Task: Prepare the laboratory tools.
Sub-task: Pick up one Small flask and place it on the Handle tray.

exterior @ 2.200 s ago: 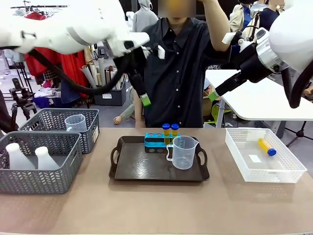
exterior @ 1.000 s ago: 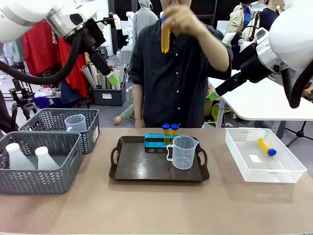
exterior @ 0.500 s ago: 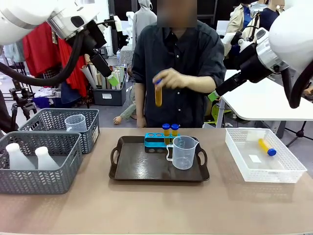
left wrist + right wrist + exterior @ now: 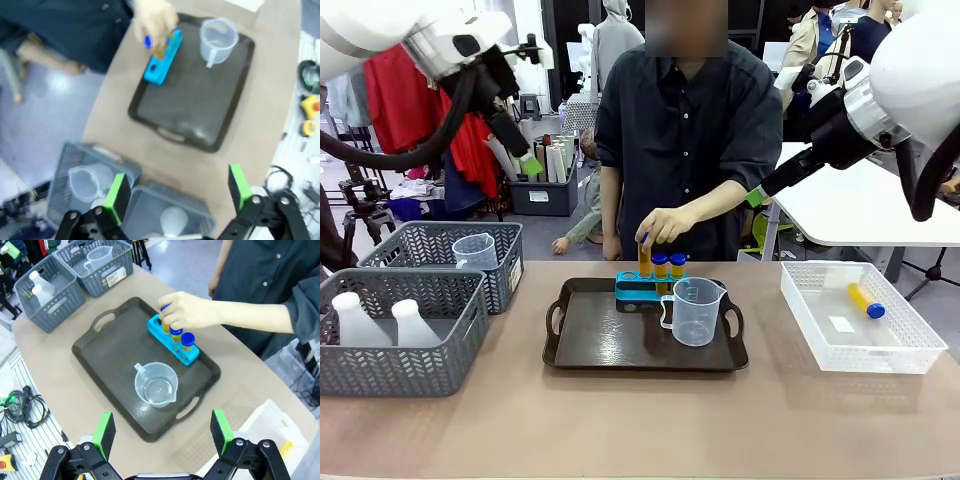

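Right wrist view: dark brown handled tray [image 4: 112,347] holds clear plastic handled measuring beaker [image 4: 156,386] and small blue holed rack [image 4: 189,359] with 2 blue-capped amber tubes [image 4: 187,340]. Person's hand [image 4: 189,310] seats tube 3 [image 4: 165,328]. Remaining: translucent white bottles [image 4: 355,322] in grey mesh basket [image 4: 410,372], tube 4 [image 4: 866,299] in white mesh basket [image 4: 860,358]. Left gripper [image 4: 177,187] and right gripper [image 4: 161,424] released, empty.

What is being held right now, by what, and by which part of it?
The person's hand holds an amber tube by its blue-capped top, at the blue rack. Both the left gripper and right gripper are open, holding nothing.
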